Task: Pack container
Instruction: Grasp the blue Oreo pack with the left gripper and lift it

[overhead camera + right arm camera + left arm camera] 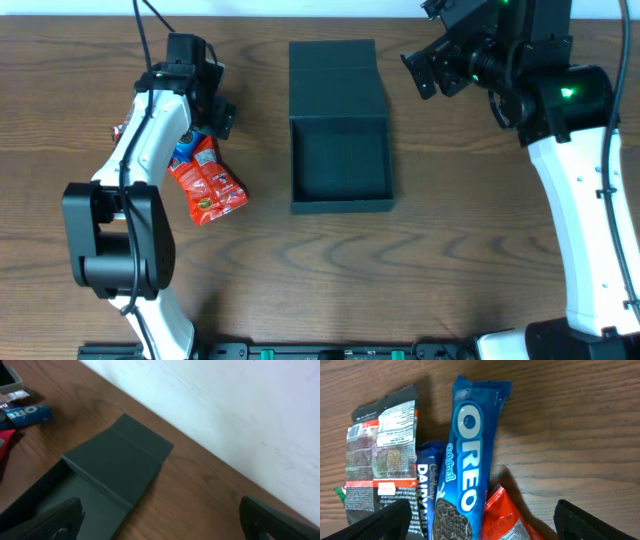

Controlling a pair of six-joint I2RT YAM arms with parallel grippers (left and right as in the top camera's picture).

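On the table [470, 260] you see the black container [340, 160] lying open at centre, your right gripper [428, 68] wide-jawed just beside it, your left gripper [213, 112] spread, empty, above the Oreo packet [470, 450].

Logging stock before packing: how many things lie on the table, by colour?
Blue packets: 2 (Oreo, Dairy Milk)
Red packet: 1
Black packet: 1
Black container: 1
Mostly hidden packet: 1
Total: 6

one container [340, 160], five snack packets [467, 455]
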